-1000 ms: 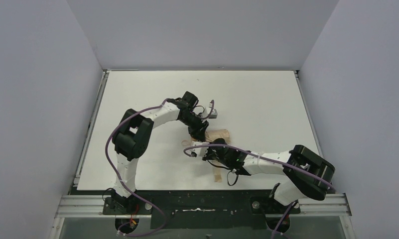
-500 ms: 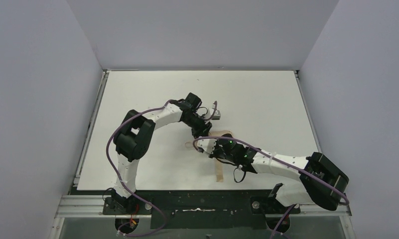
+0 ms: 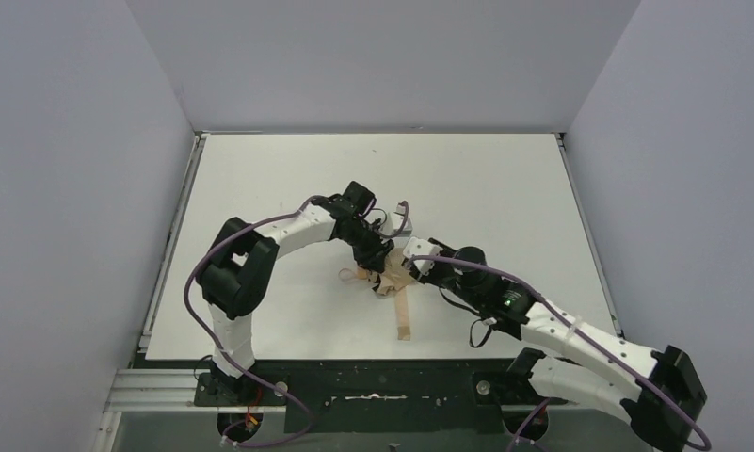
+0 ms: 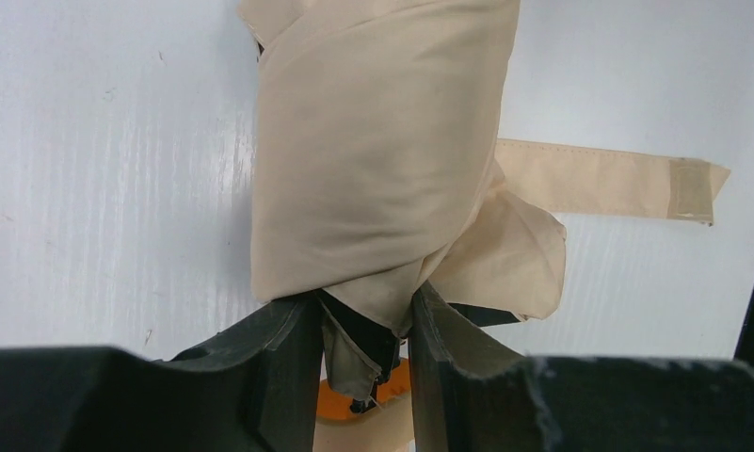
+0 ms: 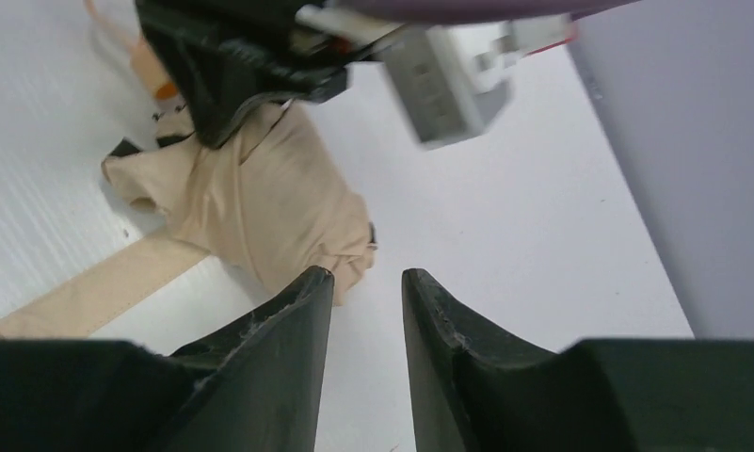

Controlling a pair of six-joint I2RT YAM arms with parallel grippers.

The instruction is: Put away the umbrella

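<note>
The folded beige umbrella (image 3: 393,274) lies near the middle of the white table, its tan strap (image 3: 404,315) trailing toward the near edge. My left gripper (image 3: 380,264) is shut on the umbrella's handle end; in the left wrist view the bundled fabric (image 4: 382,151) fills the frame above the jaws and the strap (image 4: 608,179) runs right. My left gripper (image 4: 365,306) pinches fabric and black ribs. My right gripper (image 3: 420,259) sits just right of the umbrella, open and empty; in the right wrist view (image 5: 365,278) the fabric (image 5: 269,212) lies just beyond the left finger.
The white table (image 3: 505,188) is walled by grey panels on three sides. A metal rail (image 3: 166,254) runs along the left edge. Cables loop off both arms over the table.
My right arm has lifted and its gripper has let go and backed off the umbrella. The left gripper stayed in nearly the same place with the umbrella; the strap lies much as before.
</note>
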